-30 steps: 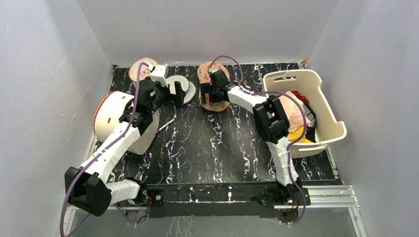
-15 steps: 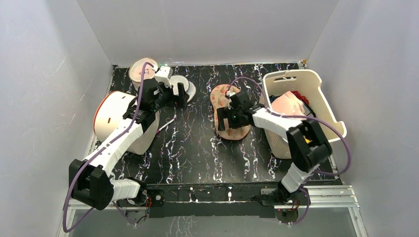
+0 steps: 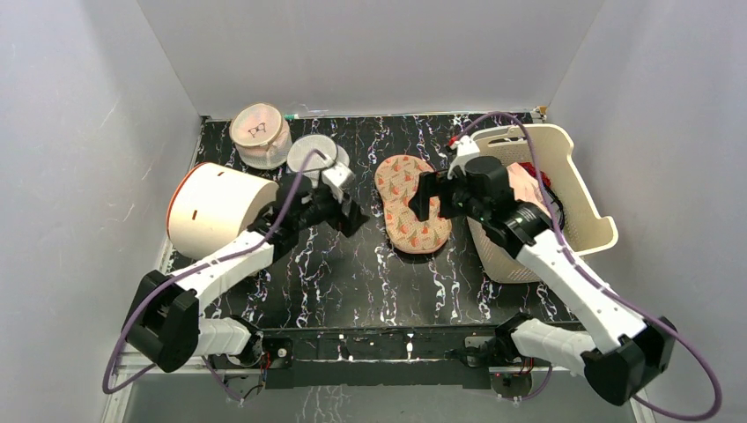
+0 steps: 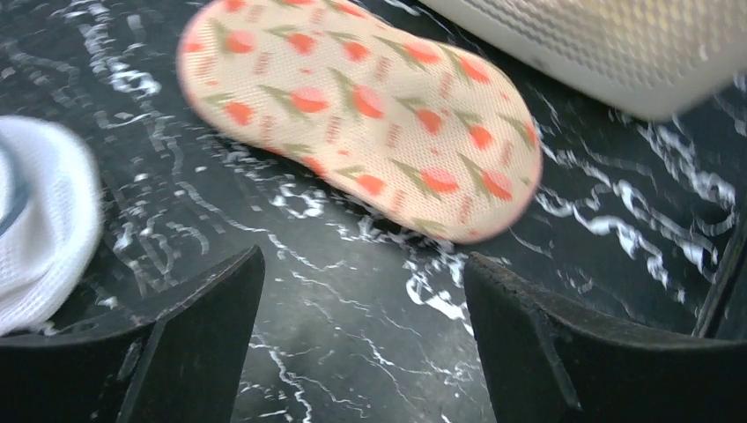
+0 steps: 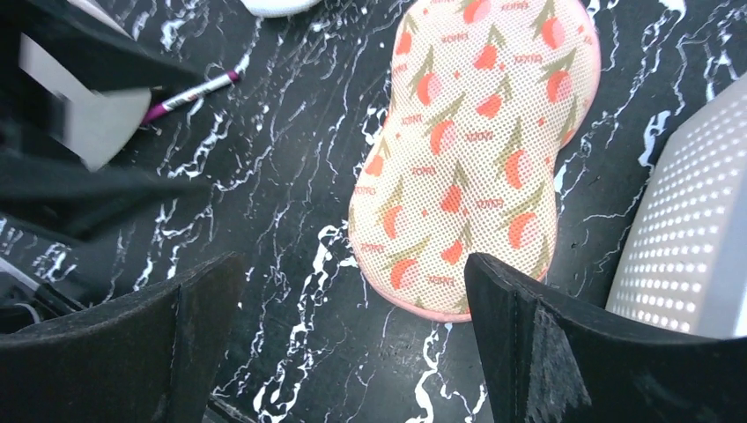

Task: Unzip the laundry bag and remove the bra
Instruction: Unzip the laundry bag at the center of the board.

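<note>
The laundry bag (image 3: pixel 411 204), a figure-eight case in peach fabric with red prints and a pink edge, lies flat on the black marbled table (image 3: pixel 352 273), mid-right. My left gripper (image 3: pixel 350 217) hovers just left of it, open, with only bare table between its fingers (image 4: pixel 363 261); the laundry bag (image 4: pixel 361 115) lies ahead of them. My right gripper (image 3: pixel 425 196) hangs above the bag's right side, open and holding nothing (image 5: pixel 354 263); the laundry bag (image 5: pixel 476 150) shows below and beyond its fingers. The bra is out of view.
A cream laundry basket (image 3: pixel 581 207) with clothes stands at the right, close to the bag. A round white mesh pouch (image 3: pixel 313 152) and a round pink mesh pouch (image 3: pixel 259 132) sit at the back left. A white drum with an orange rim (image 3: pixel 216 207) lies at the left.
The right gripper drew the laundry bag from the back of the table toward the middle, let go and lifted off. The left gripper swung away from the white pouch toward the bag.
</note>
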Controlling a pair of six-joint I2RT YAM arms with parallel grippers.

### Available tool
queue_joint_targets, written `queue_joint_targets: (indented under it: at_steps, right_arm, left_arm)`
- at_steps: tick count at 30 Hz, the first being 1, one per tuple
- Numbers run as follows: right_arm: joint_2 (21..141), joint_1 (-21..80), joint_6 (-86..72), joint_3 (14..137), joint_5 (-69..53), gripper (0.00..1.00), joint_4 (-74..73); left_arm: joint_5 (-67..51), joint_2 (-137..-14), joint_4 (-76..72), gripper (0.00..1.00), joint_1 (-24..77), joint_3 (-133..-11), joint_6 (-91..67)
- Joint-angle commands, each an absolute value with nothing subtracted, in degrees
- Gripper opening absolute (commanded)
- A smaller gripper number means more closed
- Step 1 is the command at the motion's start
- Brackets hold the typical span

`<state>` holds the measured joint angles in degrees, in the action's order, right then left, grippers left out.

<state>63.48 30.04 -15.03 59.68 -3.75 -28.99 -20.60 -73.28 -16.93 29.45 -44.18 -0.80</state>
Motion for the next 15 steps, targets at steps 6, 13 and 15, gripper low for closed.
queue_joint_targets:
  at_steps: [6, 13, 15]
  right_arm:
    - [50.2, 30.2, -17.3, 59.7, -5.3, 0.98, -33.6]
    - [43.9, 30.1, -19.0, 59.8, -7.5, 0.98, -36.9]
    - [42.7, 30.1, -18.8, 60.3, -7.1, 0.98, -37.8]
  left_arm:
    - [-10.6, -72.2, -15.6, 0.77, 49.1, -37.9, 31.4]
    - [-9.3, -77.4, -20.4, 0.9, 50.7, -36.9, 42.5]
    - [-7.7, -80.6, -21.9, 0.93, 50.8, -37.9, 47.1]
